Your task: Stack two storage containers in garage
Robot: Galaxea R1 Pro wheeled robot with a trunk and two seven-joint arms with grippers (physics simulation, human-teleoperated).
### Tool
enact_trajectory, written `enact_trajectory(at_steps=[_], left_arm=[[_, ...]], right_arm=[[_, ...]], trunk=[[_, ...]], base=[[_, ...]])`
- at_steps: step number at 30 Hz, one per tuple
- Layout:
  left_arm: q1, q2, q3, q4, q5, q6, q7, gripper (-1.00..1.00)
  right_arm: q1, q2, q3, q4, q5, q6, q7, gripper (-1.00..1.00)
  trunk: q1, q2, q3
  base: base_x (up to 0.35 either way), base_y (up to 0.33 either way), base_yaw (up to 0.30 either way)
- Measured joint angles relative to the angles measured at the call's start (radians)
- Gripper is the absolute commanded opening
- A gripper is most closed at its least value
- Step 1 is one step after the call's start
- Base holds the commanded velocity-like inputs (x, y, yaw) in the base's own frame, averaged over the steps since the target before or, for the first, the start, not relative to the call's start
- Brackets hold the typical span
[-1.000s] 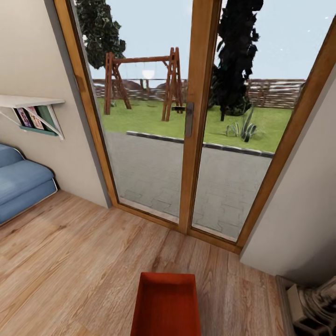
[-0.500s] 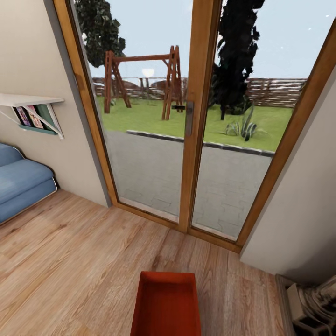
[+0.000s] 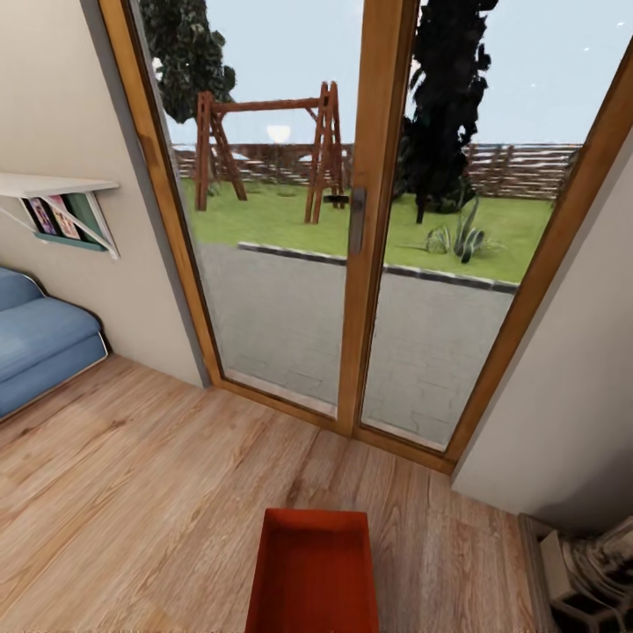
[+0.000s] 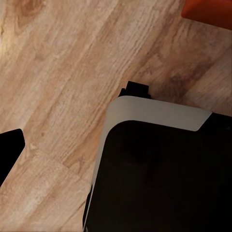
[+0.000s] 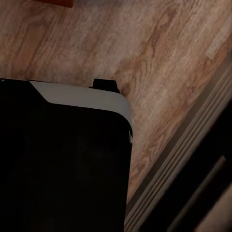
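From the head view, a blue sofa sits at nine o'clock, wood-framed glass doors fill twelve o'clock, and one storage container lies on the wood-plank floor at six o'clock, still in the living room. The step looks like approach before pickup; next comes reaching down to grasp its rim. Whether either gripper's jaws are apart or together I cannot tell
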Motion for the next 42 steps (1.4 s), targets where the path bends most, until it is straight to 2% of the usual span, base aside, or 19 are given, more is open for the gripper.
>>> enact_trajectory(at_steps=[42], left_arm=[[0.000, 0.000, 0.000, 0.000, 0.000, 0.000, 0.000, 1.00]], right_arm=[[0.000, 0.001, 0.000, 0.000, -0.001, 0.010, 0.000, 1.00]], trunk=[[0.000, 0.000, -0.068]], base=[[0.000, 0.000, 0.000]])
